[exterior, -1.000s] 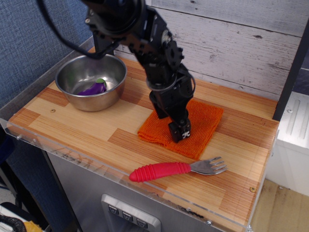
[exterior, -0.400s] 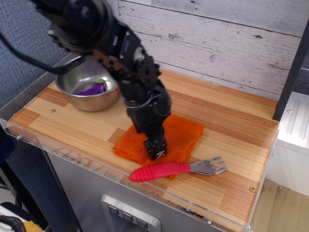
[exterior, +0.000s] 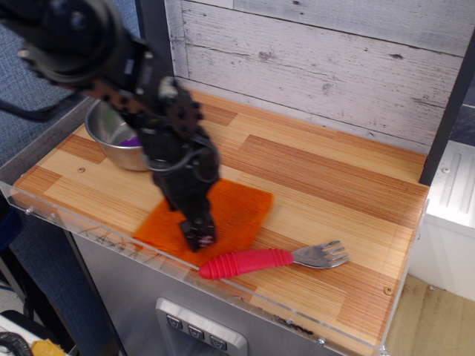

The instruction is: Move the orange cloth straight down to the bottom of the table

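Under blurred fingers [exterior: 200, 236], orange cloth [exterior: 236, 211] part-hidden

The gripper [exterior: 199, 236] has dragged the orange cloth [exterior: 236, 211] down-left to the table's [exterior: 334, 185] front rim

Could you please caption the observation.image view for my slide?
Gripper pressing orange cloth at table's near edge, beside red-handled fork.

The blurred arm [exterior: 159, 119] hides most of the steel bowl [exterior: 111, 137]; the end effector [exterior: 200, 236] covers the orange cloth's [exterior: 237, 211] middle.
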